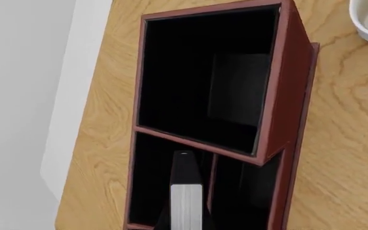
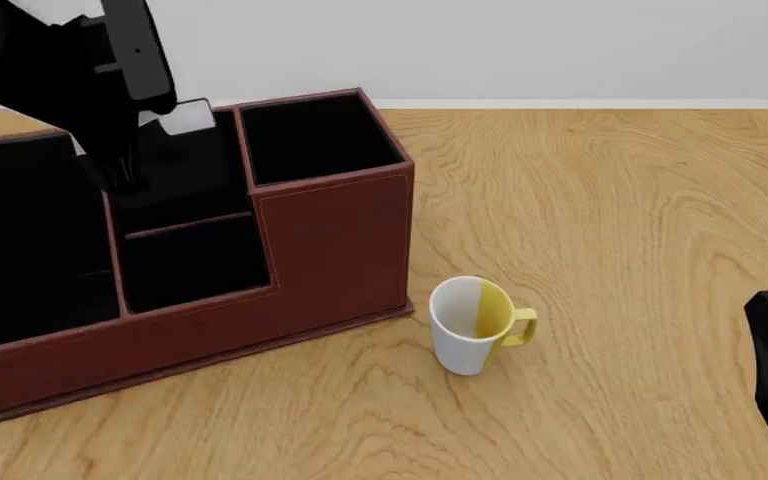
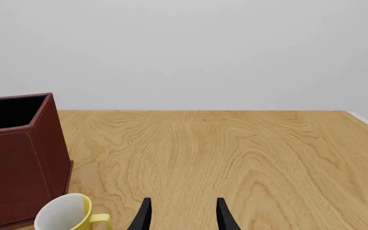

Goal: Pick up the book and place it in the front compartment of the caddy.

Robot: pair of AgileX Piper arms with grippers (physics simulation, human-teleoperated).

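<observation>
The book [image 1: 185, 191] is held pinched by the left gripper [image 1: 185, 221] fingers, edge-on over a small cell of the caddy [image 2: 331, 240], so pickup is judged done and lowering and release remain, while the right gripper [image 3: 182, 214] fingers are spread above the worktop [image 2: 624, 200].

Book [image 1: 185, 189] at my left fingers: black cover, white-grey page edge. Caddy [image 2: 331, 245]: reddish-brown outside, black inside every cell. Mug [image 2: 471, 325]: white, with a yellow band and yellow handle. Table [image 2: 624, 220]: light wood, wavy grain. My right gripper [image 3: 182, 215]: black fingers.
</observation>
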